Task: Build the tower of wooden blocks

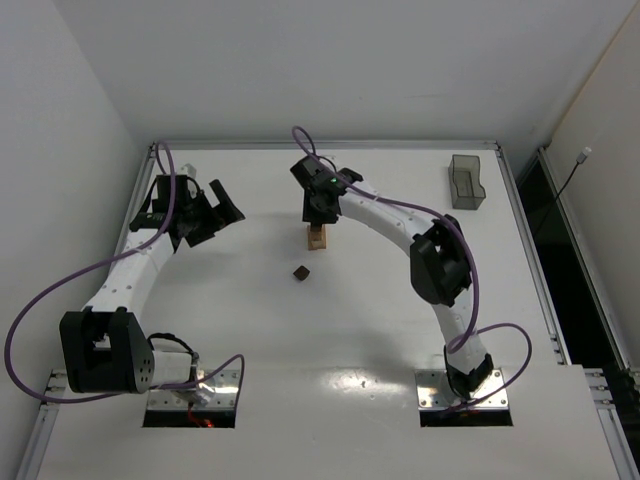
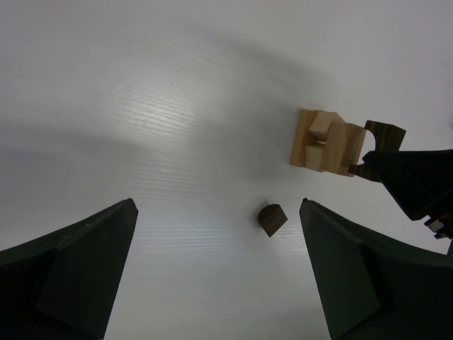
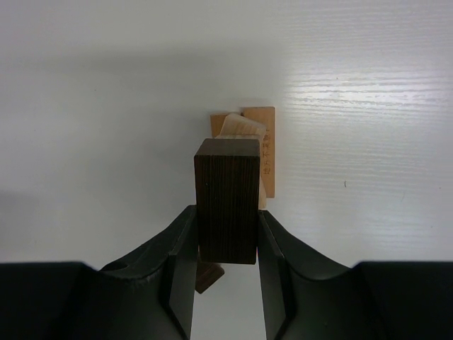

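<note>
Gripping dark block (image 3: pixel 226 177), your right hand (image 3: pixel 226 214) hovered over wood block tower (image 3: pixel 259 134); your left hand (image 2: pixel 218 205) gaped wide.

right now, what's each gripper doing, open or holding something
Left gripper: jaws open, holding nothing.
Right gripper: jaws shut on the dark brown block, above the wood block tower.

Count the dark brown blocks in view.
2. Held block in the right tool over the wood block tower; loose block on the table near it. More may hide inside.
</note>
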